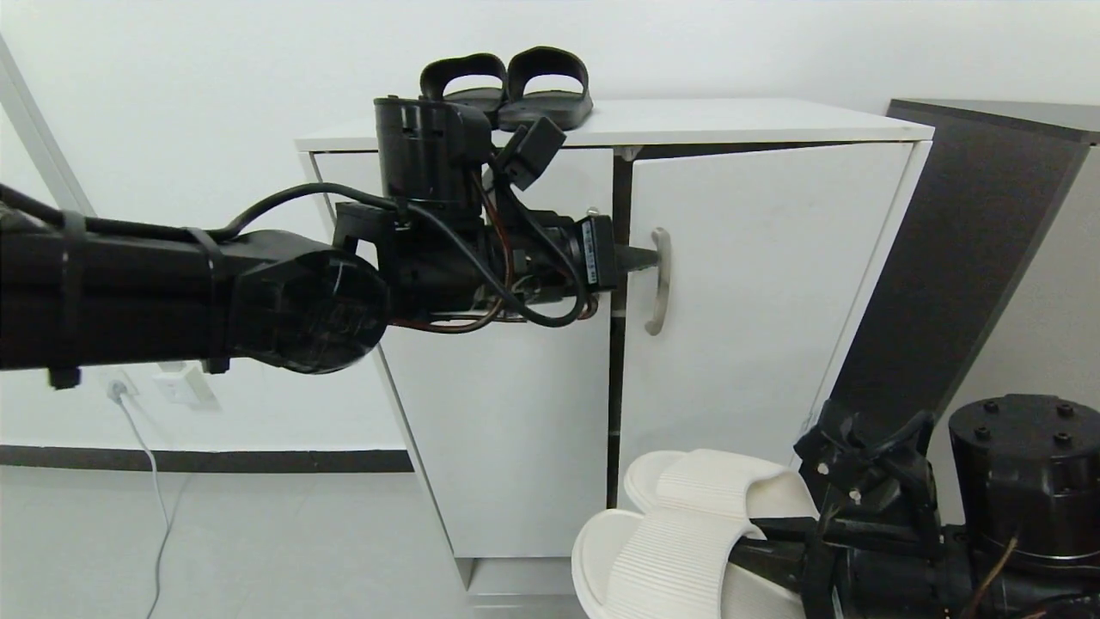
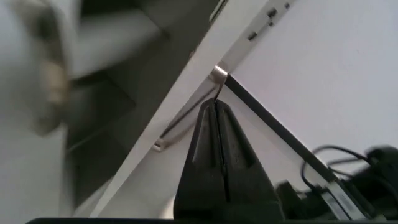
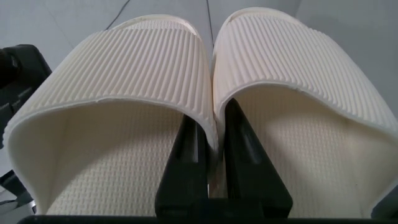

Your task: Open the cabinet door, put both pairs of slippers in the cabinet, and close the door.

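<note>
left gripper (image 1: 640, 256) clenched, tips against the handle (image 1: 660, 292) of the right cabinet door (image 1: 756, 301). right gripper (image 3: 214, 140) clamps the white slippers (image 1: 687, 524) together, low before the cabinet (image 1: 730, 120). black slippers (image 1: 507, 82) sit on top.

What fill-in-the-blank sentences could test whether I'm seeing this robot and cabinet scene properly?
1. The black slippers rest on ___ of the cabinet.
2. The ribbed slippers clamped in the right gripper are ___ in colour.
3. The tip of the left gripper is at the cabinet door's metal ___.
Missing words: top; white; handle.
</note>
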Robot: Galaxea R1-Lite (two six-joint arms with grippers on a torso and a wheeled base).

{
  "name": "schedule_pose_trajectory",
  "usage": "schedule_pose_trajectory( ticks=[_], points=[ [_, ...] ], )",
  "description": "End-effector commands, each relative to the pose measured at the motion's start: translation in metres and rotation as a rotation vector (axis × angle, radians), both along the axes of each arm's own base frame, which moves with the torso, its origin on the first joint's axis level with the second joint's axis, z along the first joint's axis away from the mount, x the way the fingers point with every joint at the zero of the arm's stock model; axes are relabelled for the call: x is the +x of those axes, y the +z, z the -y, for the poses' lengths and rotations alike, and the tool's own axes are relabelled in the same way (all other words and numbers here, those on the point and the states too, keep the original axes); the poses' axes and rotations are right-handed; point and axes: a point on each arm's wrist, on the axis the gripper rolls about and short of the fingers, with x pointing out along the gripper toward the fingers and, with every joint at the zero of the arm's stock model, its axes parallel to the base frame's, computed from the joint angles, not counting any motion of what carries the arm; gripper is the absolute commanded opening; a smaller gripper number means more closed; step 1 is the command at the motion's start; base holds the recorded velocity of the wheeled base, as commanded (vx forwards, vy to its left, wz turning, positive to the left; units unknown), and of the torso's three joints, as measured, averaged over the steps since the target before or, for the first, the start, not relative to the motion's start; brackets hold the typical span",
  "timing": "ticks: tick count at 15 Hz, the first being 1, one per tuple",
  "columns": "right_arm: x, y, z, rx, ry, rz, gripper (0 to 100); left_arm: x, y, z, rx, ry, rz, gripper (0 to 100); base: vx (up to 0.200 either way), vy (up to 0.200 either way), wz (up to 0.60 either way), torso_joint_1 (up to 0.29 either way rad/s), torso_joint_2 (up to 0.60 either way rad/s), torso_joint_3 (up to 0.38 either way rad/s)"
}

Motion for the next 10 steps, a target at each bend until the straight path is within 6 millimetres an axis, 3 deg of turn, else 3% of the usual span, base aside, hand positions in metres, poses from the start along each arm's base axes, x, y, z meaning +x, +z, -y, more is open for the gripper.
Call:
schedule_pose_trajectory(
  ticks=[1,5,10],
  points=[
    [0.0,0.0,0.001,0.0,0.0,0.0,0,-0.025,0.008,-0.009,-0.002,-0.021,0.008,0,0.0,0.0,0.0,0.0,0.0,0.0],
    [-0.007,-0.006,0.001,-0.034,0.039,0.014,0,-0.045,0.005,-0.029,-0.012,0.0,0.017,0,0.0,0.0,0.0,0.0,0.0,0.0],
    [-0.027,-0.012,-0.002,-0.054,0.113,0.002,0,-0.007,-0.012,-0.017,-0.131,0.039,0.014,0,0.0,0.0,0.0,0.0,0.0,0.0]
  ],
)
